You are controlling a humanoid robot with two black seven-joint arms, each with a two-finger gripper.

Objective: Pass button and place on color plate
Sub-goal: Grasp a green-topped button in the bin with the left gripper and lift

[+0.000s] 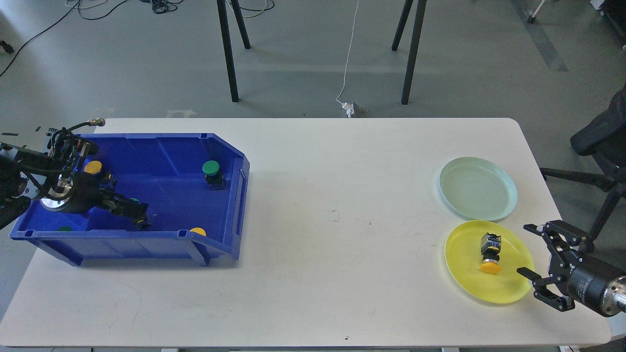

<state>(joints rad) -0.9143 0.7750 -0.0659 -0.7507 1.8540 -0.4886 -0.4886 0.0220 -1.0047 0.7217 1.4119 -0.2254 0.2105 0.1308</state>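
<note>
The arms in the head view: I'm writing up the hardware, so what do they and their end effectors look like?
Both are black. The right end effector has two skeletal black fingers on a black cylindrical wrist that ends in a silver metal flange. The left end effector is dark and blocky, on a rounded black wrist with a silver ring, with loose black cables and a brass-coloured connector above it. No markings are legible.

Black stand legs (228,54) beyond white table (313,234).

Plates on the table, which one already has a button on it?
The yellow plate, nearest the right gripper, holds a yellow button; the pale green plate holds none.
</note>
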